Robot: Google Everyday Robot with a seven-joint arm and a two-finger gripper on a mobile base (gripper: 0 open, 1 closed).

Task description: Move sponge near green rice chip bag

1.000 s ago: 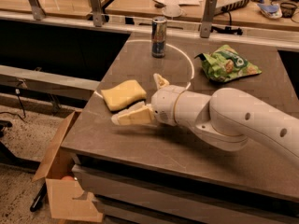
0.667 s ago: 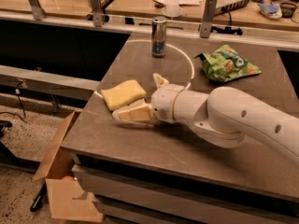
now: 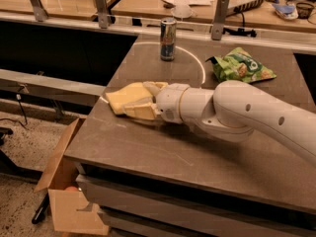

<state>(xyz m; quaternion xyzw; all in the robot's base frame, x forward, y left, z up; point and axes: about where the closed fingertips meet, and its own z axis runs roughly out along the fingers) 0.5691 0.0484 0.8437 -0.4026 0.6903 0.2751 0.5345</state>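
The pale yellow sponge (image 3: 120,96) lies on the dark table (image 3: 148,152) near its left edge. My gripper (image 3: 139,99) reaches in from the right at table level. Its cream fingers sit one on the far side and one on the near side of the sponge, still closing on it. The sponge's right part is hidden between the fingers. The green rice chip bag (image 3: 242,66) lies flat at the back right of the table, well apart from the sponge and beyond my white arm (image 3: 247,115).
A tall silver-blue can (image 3: 168,32) stands upright at the back middle of the table. An open cardboard box (image 3: 61,186) sits on the floor below the table's left edge. A counter with metal posts (image 3: 219,18) and clutter runs behind.
The gripper's fingers have drawn closer together around the sponge, the near finger moving up towards it. The sponge, bag and can stay where they were.
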